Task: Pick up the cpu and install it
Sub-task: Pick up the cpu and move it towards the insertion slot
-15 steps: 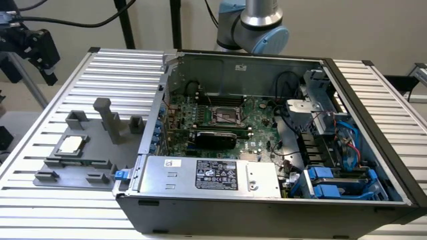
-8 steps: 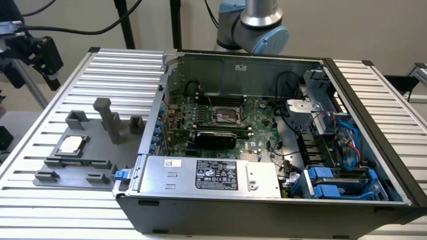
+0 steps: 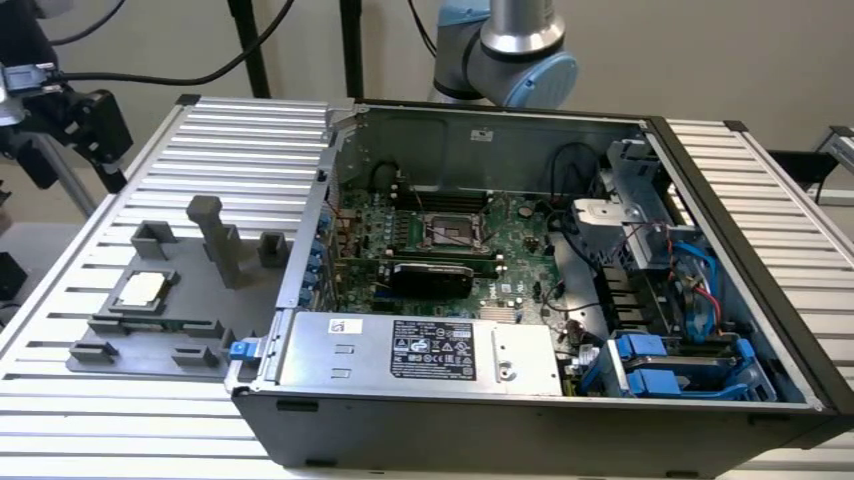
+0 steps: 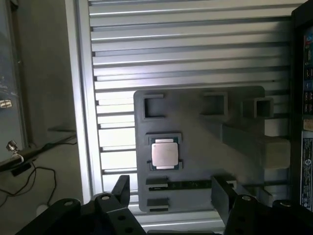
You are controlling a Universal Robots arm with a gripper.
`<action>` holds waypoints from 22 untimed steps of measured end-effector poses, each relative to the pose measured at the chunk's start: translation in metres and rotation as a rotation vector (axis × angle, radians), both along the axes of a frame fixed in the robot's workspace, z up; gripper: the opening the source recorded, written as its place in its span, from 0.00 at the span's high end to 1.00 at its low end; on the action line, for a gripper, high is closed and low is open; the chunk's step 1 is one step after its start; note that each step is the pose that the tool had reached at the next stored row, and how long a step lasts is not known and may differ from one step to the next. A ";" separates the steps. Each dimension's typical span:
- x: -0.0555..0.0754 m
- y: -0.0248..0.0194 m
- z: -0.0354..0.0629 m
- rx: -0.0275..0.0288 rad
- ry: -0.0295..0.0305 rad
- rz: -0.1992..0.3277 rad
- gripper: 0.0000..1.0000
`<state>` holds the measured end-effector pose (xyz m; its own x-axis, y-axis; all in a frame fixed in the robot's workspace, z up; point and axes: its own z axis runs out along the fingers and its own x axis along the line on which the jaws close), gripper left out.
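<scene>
Black gripper (image 4: 171,190) fingers (image 4: 121,188) stand wide apart with nothing between them, hanging above one edge of a grey holder tray (image 4: 205,142). Beyond the fingers and clear of them, the cpu (image 4: 164,154) lies flat in a square recess of that tray, its shiny metal top facing up. It touches nothing but the tray. Other small pockets and upright grey posts (image 3: 214,235) stand on the same tray.

The tray rests on a ribbed metal surface (image 3: 200,130), at the exterior view's left of an open computer case (image 3: 534,420) and just beside it. Inside the case, the black-framed socket (image 3: 451,232) sits on the motherboard, well apart from the cpu. A grey power supply box (image 3: 414,350) with a label runs along the case's near wall. Behind the far wall rises the robot arm (image 3: 514,50).
</scene>
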<state>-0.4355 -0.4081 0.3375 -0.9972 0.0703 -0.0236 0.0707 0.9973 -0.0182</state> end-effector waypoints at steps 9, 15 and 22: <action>0.000 -0.0012 -0.0165 0.0001 -0.0001 0.000 0.23; 0.000 -0.0020 -0.0273 0.0001 -0.0001 0.000 0.23; 0.000 -0.0032 -0.0400 0.0001 -0.0001 0.000 0.23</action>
